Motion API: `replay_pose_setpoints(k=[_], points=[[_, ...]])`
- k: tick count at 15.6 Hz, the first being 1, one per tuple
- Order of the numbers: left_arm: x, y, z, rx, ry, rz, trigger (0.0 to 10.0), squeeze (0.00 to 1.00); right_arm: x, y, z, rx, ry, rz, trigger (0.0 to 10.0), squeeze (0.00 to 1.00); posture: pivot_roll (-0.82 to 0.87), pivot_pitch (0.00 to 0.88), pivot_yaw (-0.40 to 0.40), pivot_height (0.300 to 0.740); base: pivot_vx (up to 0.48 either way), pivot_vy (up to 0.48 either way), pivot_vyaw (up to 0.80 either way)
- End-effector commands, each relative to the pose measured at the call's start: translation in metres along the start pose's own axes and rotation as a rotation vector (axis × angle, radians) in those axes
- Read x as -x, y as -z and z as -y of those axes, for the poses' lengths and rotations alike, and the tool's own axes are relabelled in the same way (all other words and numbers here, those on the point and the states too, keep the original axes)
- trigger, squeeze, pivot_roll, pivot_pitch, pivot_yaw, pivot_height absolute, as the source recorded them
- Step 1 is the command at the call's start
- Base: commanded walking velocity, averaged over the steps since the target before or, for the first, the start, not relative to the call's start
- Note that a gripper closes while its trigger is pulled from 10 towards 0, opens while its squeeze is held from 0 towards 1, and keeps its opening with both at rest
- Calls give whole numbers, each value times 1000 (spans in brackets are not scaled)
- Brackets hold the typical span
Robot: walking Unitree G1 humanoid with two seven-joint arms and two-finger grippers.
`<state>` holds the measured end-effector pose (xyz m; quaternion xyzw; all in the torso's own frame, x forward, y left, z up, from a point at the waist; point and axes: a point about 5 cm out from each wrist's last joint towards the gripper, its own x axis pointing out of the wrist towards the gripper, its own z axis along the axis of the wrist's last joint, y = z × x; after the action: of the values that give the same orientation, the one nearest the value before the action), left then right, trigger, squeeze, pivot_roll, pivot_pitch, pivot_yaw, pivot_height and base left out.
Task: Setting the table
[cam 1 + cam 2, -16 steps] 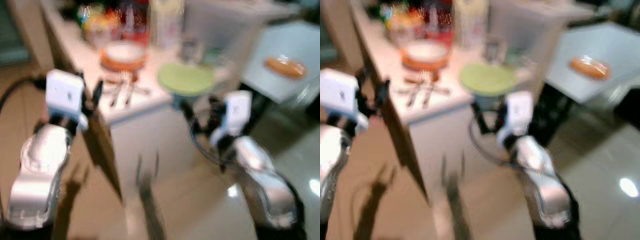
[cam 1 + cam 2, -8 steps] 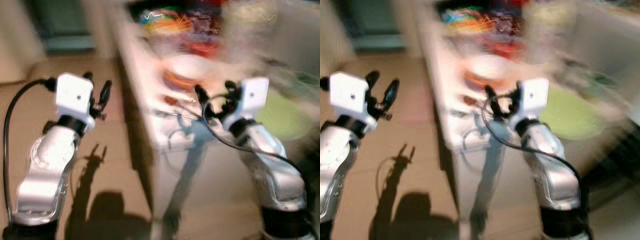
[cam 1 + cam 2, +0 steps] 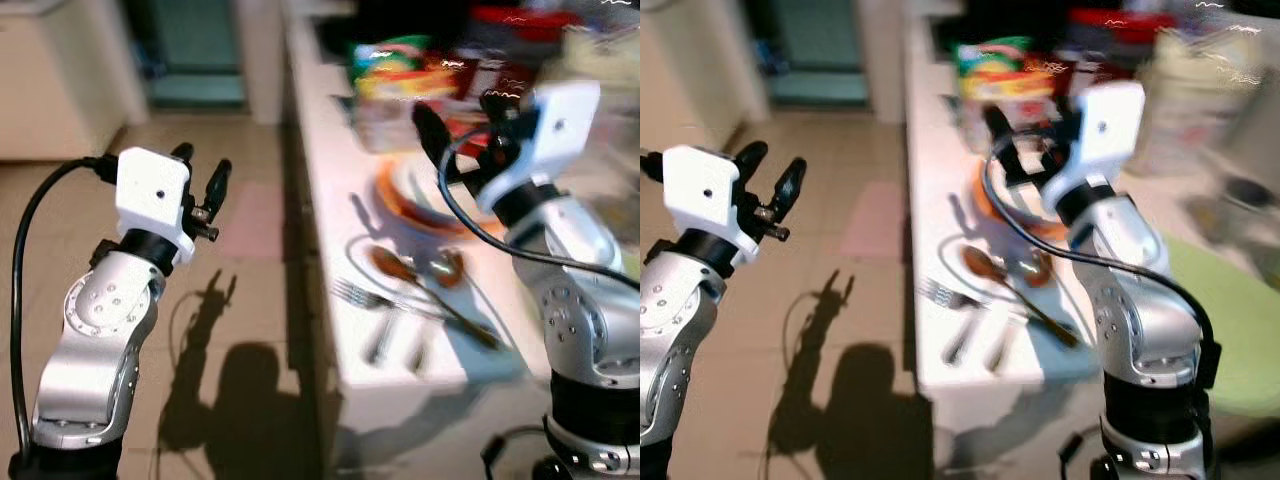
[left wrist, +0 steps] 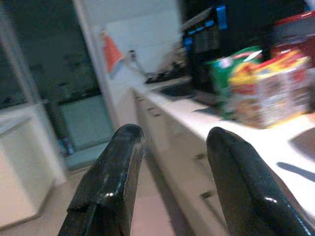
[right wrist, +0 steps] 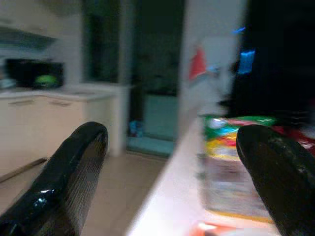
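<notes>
In the left eye view, the left gripper (image 3: 200, 178) hovers over the tan tiled floor (image 3: 240, 220) beside the long white desk (image 3: 325, 200), jaws parted and empty. On the desk lie a silver fork (image 3: 385, 300) and a brown spoon (image 3: 400, 270), near a white bowl on an orange plate (image 3: 420, 195). The right eye view shows the right gripper (image 3: 1030, 125) above that bowl, jaws wide, with a round green plate (image 3: 1230, 330) at the desk's right. In the left wrist view, black fingers (image 4: 110, 182) frame the floor and drawer fronts, with colourful snack packets (image 4: 256, 88) to the upper right. The right wrist view shows wide-spread fingers (image 5: 69, 182).

Head views bright, warm light from above/behind; hard arm shadows on beige tiled floor (image 3: 215, 340) & long white countertop (image 3: 330, 200). Far end w/ colourful food packets (image 3: 400, 70) motion-blurred, glare streaks. Wrist views dimmer, soft focus, bluish bg.
</notes>
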<state>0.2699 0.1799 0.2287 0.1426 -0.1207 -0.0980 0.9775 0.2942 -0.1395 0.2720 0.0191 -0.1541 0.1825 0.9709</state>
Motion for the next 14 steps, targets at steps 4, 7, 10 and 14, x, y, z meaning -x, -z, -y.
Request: replay_pose_setpoints(k=[4, 7, 10, 14], points=[[4, -4, 1, 2, 52, 12, 10000, 0, 1, -12, 4, -44, 28, 13, 10000, 0, 39, 0, -31, 740, 0, 0, 0], [3, -7, 7, 7, 118, 17, 10000, 0, -5, -9, 19, -53, 130, -54, 10000, 0, 33, 0, -27, 740, 0, 0, 0], [-2, -12, 17, 11, 236, 26, 10000, 0, -17, 11, 45, -68, 244, -278, 10000, 0, 24, 0, -19, 740, 0, 0, 0], [-14, -22, 32, 38, 366, 73, 10000, 0, -28, 26, 74, -132, 345, -429, 10000, 1000, 19, 0, -31, 740, 0, 0, 0]])
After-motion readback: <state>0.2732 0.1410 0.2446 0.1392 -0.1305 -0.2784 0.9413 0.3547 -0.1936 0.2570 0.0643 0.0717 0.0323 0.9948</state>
